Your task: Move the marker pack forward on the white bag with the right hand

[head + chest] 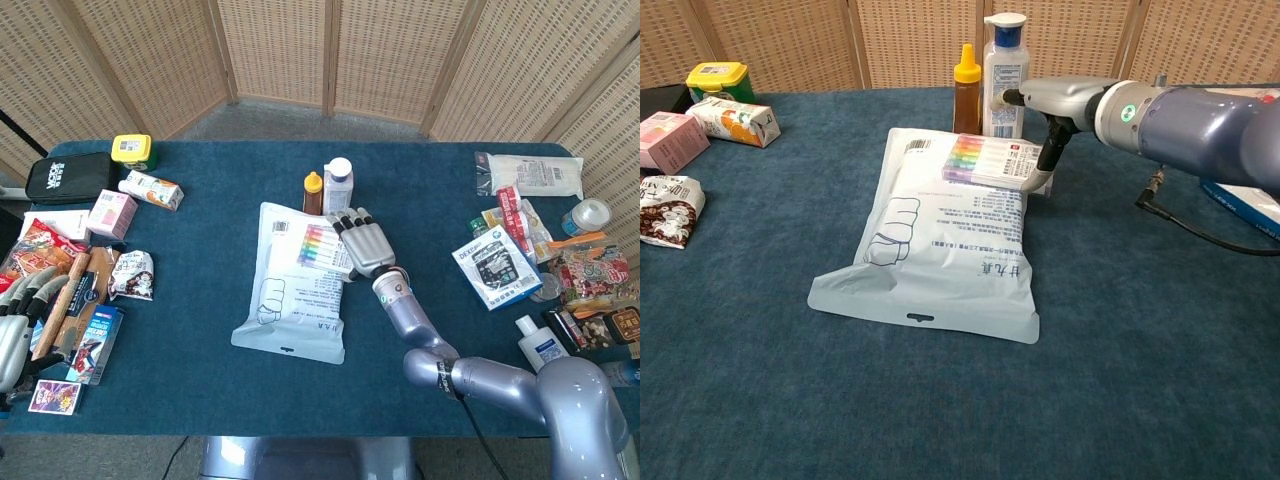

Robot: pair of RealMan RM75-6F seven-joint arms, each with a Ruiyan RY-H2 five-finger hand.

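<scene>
The marker pack [992, 160] lies crosswise on the far end of the white bag [940, 250], its coloured caps showing. In the head view the marker pack [322, 246] sits near the top right of the white bag [290, 295]. My right hand [366, 243] is just right of the pack, fingers stretched out flat and pointing away from me. In the chest view my right hand [1060, 100] hovers over the bag's far right corner, and one of its fingers [1046, 168] reaches down to touch the pack's right end. My left hand [20, 322] rests at the table's near left, holding nothing.
A brown squeeze bottle [965, 76] and a white bottle with a blue cap [1005, 60] stand right behind the bag. Snack packs and boxes [100, 275] crowd the left side. A calculator box [495, 268] and more packets [590, 280] fill the right side.
</scene>
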